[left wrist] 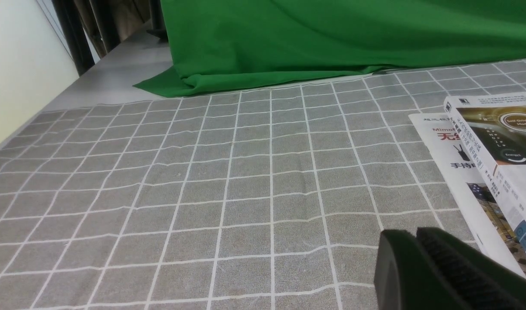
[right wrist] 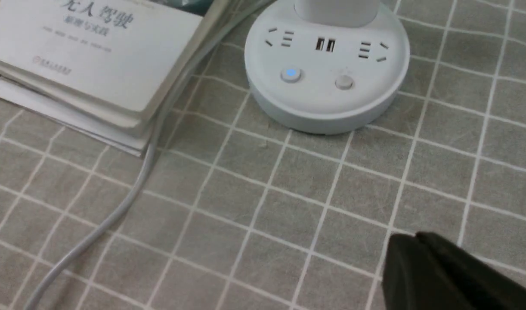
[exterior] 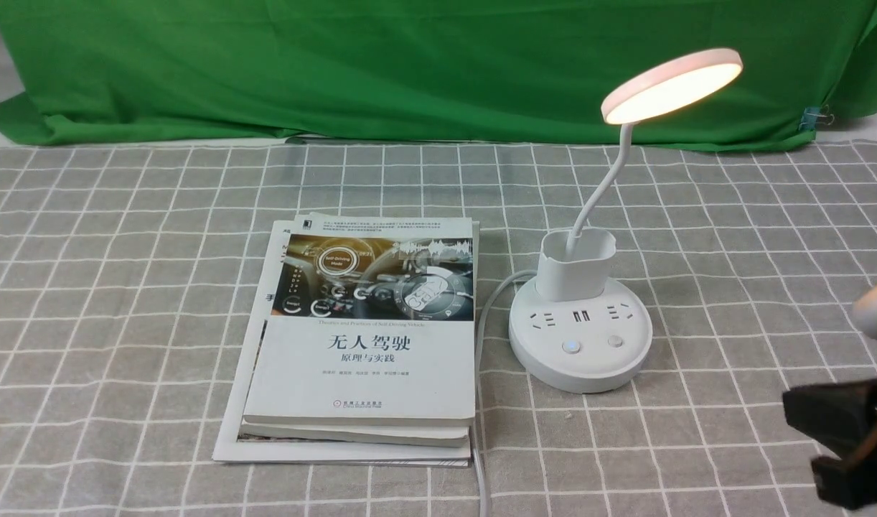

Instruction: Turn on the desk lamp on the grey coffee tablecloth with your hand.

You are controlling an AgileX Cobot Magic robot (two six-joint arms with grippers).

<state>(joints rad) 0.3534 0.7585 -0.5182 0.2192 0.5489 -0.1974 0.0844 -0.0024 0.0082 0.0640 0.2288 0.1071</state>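
Right gripper (exterior: 840, 452), lower right, fingers (exterior: 833, 420) pressed together, empty; desk lamp (exterior: 575, 269) centre right on grey coffee tablecloth (exterior: 123, 287), head (exterior: 672, 86) lit. Base (exterior: 580, 366) judged light, rigid, may skid: press buttons (exterior: 615, 341) straight down.

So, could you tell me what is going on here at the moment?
The lamp on the grey cloth is lit: its head glows and one button on the base shows blue. The right gripper hangs shut over the cloth, in front of the base and clear of it. The left gripper is also shut, near the books, holding nothing.
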